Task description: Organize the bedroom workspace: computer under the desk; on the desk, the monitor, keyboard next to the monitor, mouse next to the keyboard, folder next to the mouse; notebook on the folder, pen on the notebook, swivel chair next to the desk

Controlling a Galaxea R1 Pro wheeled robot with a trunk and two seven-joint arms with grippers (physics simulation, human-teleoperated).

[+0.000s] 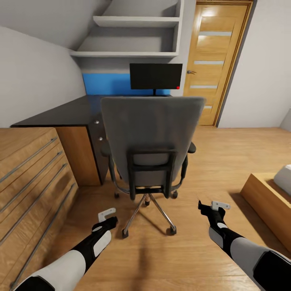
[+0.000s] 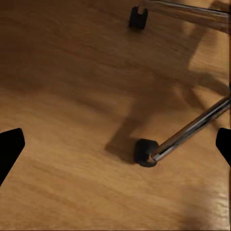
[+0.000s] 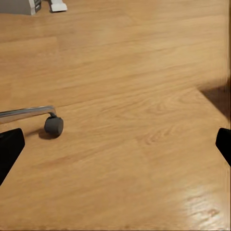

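Swivel chair [image 1: 151, 137] faces the table [image 1: 68, 111] and monitor [image 1: 155, 76] — left claw [image 1: 108, 216] and right claw [image 1: 213, 207] wide, empty — best circle round to reach the seat

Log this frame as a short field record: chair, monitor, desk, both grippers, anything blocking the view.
chair: back toward camera, pulled up at the desk, on wooden floor
monitor: upright on desk, screen dark
desk: black top, blue back panel
left gripper: open, empty, low beside chair base
right gripper: open, empty, right of chair base
hidden: chair back hides the seat and part of the desktop
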